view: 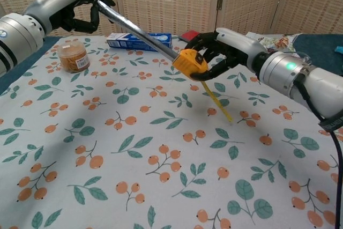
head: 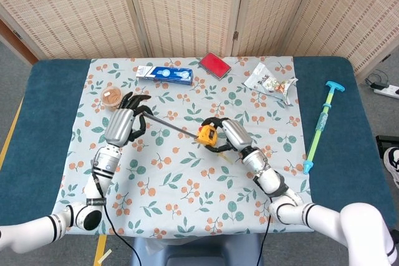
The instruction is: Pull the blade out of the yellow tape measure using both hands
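Note:
My right hand [head: 229, 136] [view: 228, 46] grips the yellow tape measure [head: 207, 134] [view: 190, 64] above the middle of the floral tablecloth. A grey blade [head: 173, 126] [view: 136, 29] runs out of the case up and to the left. My left hand [head: 124, 123] [view: 75, 9] pinches the blade's far end, raised over the cloth's left part. The two hands are well apart with the blade stretched straight between them. A thin yellow strap [view: 220, 102] dangles from the case toward the cloth.
A clear-lidded jar [head: 113, 98] [view: 73, 57] stands just behind my left hand. A blue box [head: 164, 74] [view: 139, 39], a red case [head: 215, 64] and a snack bag [head: 269, 81] [view: 270, 42] lie along the back. A green and blue stick [head: 322, 127] lies at the right.

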Tool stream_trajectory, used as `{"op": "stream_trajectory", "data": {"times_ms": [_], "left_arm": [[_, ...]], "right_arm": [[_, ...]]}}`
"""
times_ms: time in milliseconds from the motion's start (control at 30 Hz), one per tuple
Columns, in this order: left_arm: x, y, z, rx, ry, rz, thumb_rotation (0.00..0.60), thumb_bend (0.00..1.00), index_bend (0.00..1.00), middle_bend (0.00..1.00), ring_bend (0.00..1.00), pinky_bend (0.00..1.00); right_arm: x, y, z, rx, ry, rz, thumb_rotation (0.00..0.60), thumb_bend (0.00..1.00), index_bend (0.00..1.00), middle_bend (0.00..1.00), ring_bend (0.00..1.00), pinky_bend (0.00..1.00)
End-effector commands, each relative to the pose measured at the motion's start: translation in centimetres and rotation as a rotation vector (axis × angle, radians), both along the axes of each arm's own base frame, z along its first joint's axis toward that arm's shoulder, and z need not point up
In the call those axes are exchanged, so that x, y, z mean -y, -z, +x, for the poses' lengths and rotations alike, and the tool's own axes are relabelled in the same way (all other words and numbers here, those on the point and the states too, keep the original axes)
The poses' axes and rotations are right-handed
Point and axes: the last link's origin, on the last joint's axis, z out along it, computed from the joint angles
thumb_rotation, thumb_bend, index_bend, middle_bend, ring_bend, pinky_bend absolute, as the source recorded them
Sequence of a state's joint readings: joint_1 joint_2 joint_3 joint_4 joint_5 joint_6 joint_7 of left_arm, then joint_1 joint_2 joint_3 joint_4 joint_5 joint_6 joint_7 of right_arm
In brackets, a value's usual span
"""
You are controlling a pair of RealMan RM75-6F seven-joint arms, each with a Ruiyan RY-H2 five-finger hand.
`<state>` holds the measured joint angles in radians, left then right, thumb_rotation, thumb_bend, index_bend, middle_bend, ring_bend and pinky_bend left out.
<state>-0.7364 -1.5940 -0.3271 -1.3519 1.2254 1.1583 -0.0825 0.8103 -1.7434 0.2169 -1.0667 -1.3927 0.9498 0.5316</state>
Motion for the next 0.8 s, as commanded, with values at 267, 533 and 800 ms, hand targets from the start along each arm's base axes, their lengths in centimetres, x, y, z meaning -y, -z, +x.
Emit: {"op": "stream_trajectory", "data": {"times_ms": [267, 533, 800], "left_arm": [[-2.0, -3.1, -3.7, 0.113, -0.098, 0.017, 0.6, 0.89, 0.49, 0.24, 0.17, 0.0], [-3.3, -4.8, -5.9, 0.15, -0.161, 0.011, 0.6, 0.89, 0.49, 0.24, 0.17, 0.0], [-4.1, -5.8, -7.4, 0.133, -0.194, -0.001, 0.6, 0.87, 0.5, 0.24, 0.17, 0.0]], "right_arm": [[-2.7, -4.7, -6.2, -0.174, 0.005, 0.036, 0.6, 0.41, 0.55, 0.46, 0.43, 0.28], [-5.0, -7.9, -10.4, -0.22, 0.045, 0.024, 0.6, 0.41, 0.55, 0.46, 0.43, 0.28], [-6.5, -10.3, -13.2, -0.241, 0.08, -0.021, 0.6, 0.41, 0.55, 0.46, 0.43, 0.28]]}}
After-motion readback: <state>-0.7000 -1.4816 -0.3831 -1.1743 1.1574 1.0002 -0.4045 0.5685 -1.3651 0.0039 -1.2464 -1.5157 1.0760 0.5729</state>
